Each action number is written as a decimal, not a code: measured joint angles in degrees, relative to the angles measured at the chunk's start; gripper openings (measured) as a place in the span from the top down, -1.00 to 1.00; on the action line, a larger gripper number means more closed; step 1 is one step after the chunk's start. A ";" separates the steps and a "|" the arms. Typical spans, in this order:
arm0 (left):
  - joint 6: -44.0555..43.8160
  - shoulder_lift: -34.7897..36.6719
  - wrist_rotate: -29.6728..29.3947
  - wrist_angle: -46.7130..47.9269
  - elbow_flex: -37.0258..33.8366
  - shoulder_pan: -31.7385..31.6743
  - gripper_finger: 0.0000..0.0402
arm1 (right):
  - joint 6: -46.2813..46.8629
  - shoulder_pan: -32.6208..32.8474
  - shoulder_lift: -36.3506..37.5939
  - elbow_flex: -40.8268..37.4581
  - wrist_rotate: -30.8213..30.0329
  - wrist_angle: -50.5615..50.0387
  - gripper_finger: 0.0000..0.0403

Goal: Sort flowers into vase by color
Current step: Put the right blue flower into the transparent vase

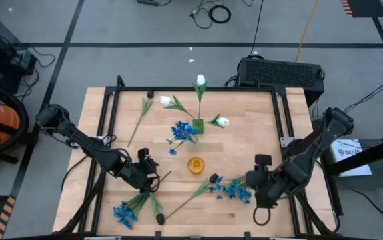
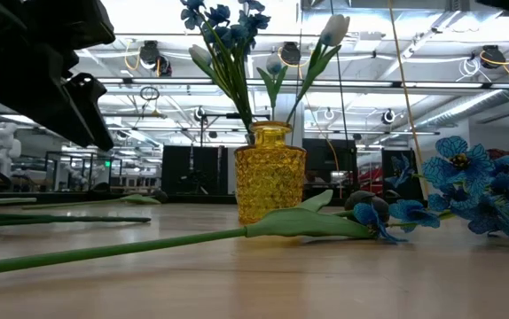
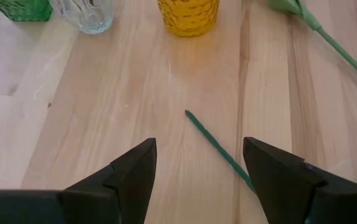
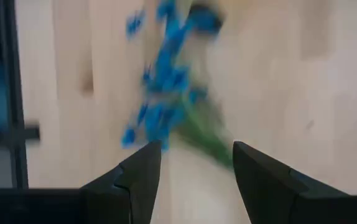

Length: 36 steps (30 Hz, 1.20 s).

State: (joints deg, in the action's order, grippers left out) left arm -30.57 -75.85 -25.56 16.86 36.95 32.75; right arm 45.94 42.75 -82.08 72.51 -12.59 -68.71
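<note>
**Dark grippers both open, nothing held, flowers scattered**

Left gripper [image 1: 153, 179] sits low at the near left of the table [image 1: 245, 107], jaws spread wide, empty; in the left wrist view a thin green stem [image 3: 219, 151] lies on the wood between the fingers [image 3: 129, 174], not touched. Left arm reaches in from the far left, slanting toward the near middle.

Right gripper [image 1: 250, 181] is at near right, jaws apart, empty, hovering over a blue flower cluster [image 1: 235, 191]; the right wrist view shows the blue petals [image 4: 163, 74] just ahead of the fingers [image 4: 135, 177], blurred. Right arm comes in from the right edge, bent down toward near centre.

Count: three vases, yellow vase [image 1: 195, 164] at centre, clear vase [image 3: 84, 14] and green vase [image 1: 197, 125] farther back. Blue flowers: one bunch in the clear vase [image 1: 180, 131], one at near right, one at near left [image 1: 126, 212]. White tulips [image 1: 201, 81]: three stand in the green vase. Three dark buds: one [image 1: 213, 178] on a long stem running diagonally from near left to centre right, bud end toward the right gripper; another [image 1: 159, 218] lies at the near edge, a third at far left.
</note>
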 joint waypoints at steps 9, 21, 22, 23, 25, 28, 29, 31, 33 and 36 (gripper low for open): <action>1.57 0.00 -1.01 -0.02 0.00 -0.02 -0.23 | -3.38 -0.31 -1.15 -16.29 4.14 7.40 -0.14; 4.98 0.00 -1.01 -0.15 0.00 -0.15 -0.23 | -13.00 -6.93 -1.12 -31.09 5.09 24.76 -0.36; 4.98 0.00 -1.01 -0.14 0.00 -0.15 -0.23 | -13.18 -7.12 -1.12 -31.56 5.05 25.62 -0.36; 4.98 0.00 -1.01 -0.15 0.00 -0.15 -0.23 | -13.77 -7.13 -1.12 -32.07 4.97 26.75 -0.35; 4.87 0.00 -1.01 -0.15 0.00 -0.15 -0.23 | -14.76 -7.14 -1.12 -33.04 4.88 29.35 -0.33; 4.46 0.00 -1.01 -0.16 0.00 -0.15 -0.23 | -15.38 -7.09 -1.12 -34.15 5.01 31.96 -0.24; 4.48 0.00 -1.01 -0.14 0.00 -0.15 -0.23 | -15.37 -7.11 -1.06 -34.40 5.09 32.23 -0.20; 4.58 0.00 -1.01 -0.15 0.00 -0.15 -0.23 | -15.38 -7.08 -0.95 -34.95 5.23 32.87 -0.08; 5.27 0.00 -1.01 -0.15 0.00 -0.15 -0.23 | -15.54 -7.07 -0.86 -35.33 5.53 33.16 0.07; 5.46 0.00 -1.02 -0.15 0.00 -0.15 -0.23 | -15.89 -7.01 -0.86 -35.63 5.80 33.81 0.34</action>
State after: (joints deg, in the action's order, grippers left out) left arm -25.10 -75.85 -26.58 16.71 36.95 32.60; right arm 30.06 35.74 -82.94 36.87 -6.79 -34.89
